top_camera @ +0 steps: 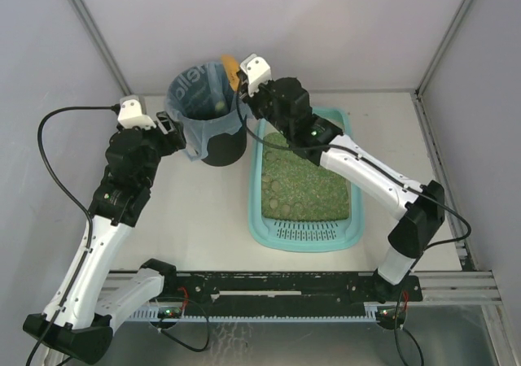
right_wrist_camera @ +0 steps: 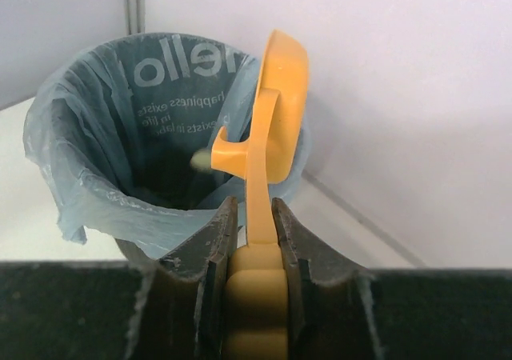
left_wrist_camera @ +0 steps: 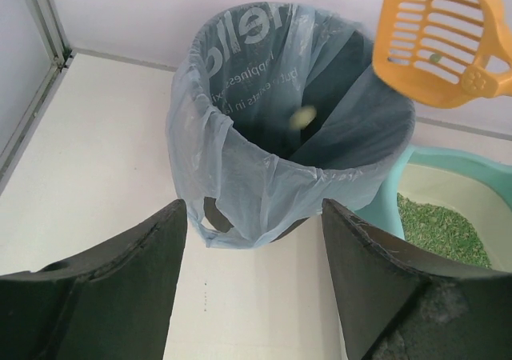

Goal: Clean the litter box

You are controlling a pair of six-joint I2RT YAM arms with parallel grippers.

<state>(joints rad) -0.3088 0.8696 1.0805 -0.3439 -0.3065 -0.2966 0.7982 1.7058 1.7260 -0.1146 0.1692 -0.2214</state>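
The light-teal litter box [top_camera: 305, 246] lies right of centre with green litter [top_camera: 303, 183] in it; its rim [left_wrist_camera: 480, 166] shows at the right of the left wrist view. My right gripper [right_wrist_camera: 256, 212] is shut on the handle of the orange slotted scoop [right_wrist_camera: 276, 112]. The scoop [top_camera: 232, 69] is tipped on edge over the bin [top_camera: 207, 110]. A pale clump [left_wrist_camera: 302, 118] is falling into the blue bag. My left gripper [left_wrist_camera: 254, 216] stands open and holds nothing, just left of the bin, where the bag's loose hem hangs.
The round black bin [left_wrist_camera: 296, 112] with its blue liner stands against the litter box's far left corner. White walls and metal frame posts [top_camera: 94, 32] close in the back and sides. The slotted grille [top_camera: 308, 233] is at the tray's near end.
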